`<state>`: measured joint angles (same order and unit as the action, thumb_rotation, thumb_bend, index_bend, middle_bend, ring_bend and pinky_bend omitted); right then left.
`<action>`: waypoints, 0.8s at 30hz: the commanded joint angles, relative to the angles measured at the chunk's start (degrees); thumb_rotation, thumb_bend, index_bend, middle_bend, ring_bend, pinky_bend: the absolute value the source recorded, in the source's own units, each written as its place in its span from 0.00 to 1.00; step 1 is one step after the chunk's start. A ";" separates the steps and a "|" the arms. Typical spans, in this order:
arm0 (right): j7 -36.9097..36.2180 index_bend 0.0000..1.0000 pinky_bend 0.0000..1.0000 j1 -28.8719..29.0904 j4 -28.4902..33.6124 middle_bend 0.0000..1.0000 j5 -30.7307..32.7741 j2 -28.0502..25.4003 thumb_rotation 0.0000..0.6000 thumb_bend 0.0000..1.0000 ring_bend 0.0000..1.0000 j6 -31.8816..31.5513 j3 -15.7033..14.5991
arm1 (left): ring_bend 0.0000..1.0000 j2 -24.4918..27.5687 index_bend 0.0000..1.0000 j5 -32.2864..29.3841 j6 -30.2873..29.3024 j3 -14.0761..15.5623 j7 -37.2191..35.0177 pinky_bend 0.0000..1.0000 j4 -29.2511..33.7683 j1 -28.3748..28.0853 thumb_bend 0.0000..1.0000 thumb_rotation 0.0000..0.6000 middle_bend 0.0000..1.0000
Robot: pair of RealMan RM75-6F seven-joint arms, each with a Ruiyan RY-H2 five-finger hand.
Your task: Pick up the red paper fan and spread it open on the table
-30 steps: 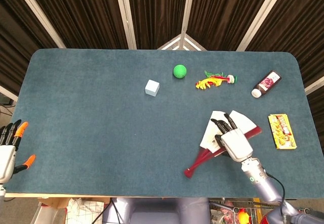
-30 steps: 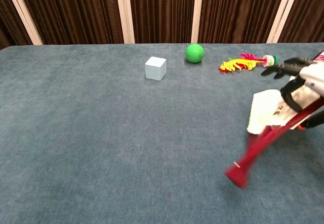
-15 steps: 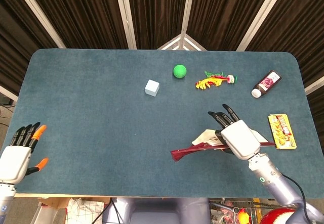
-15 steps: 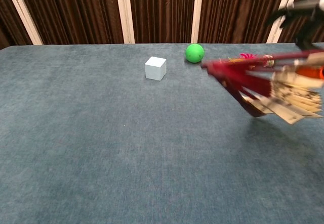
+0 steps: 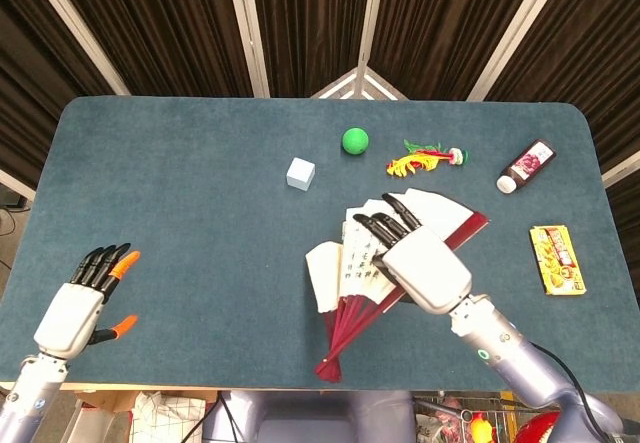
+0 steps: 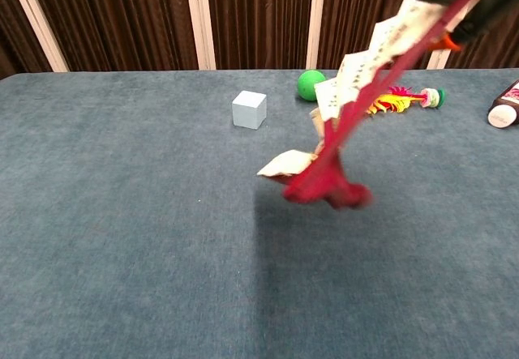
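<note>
The red paper fan (image 5: 350, 293) has dark red ribs and a white printed leaf, and it is partly spread. My right hand (image 5: 415, 263) grips it from above and holds it in the air over the middle right of the table. In the chest view the fan (image 6: 357, 108) hangs slanted, its red rib end low near the table and its upper part at the top right, where the hand is only partly in frame. My left hand (image 5: 80, 303) hovers near the front left corner, fingers apart and empty.
On the blue table (image 5: 180, 183) lie a pale cube (image 5: 300, 173), a green ball (image 5: 355, 141), a yellow and red feather toy (image 5: 425, 159), a dark bottle (image 5: 526, 166) and a yellow packet (image 5: 558, 259) at the right edge.
My right hand carried the fan leftward toward the table's middle and higher, and the fan spread wider. My left hand came further into view at the front left.
</note>
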<state>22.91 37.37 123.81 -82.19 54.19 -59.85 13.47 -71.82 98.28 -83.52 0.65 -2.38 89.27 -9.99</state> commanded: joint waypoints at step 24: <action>23.90 0.85 0.08 19.82 11.18 0.18 35.01 6.16 1.00 0.37 0.21 -7.22 10.05 | 0.00 -9.29 0.14 2.73 2.11 -0.39 -12.09 0.00 -7.58 -7.40 0.29 1.00 0.00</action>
<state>45.05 55.56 134.15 -48.75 58.84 -65.27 22.97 -80.70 100.80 -81.14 0.17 -14.10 82.06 -17.23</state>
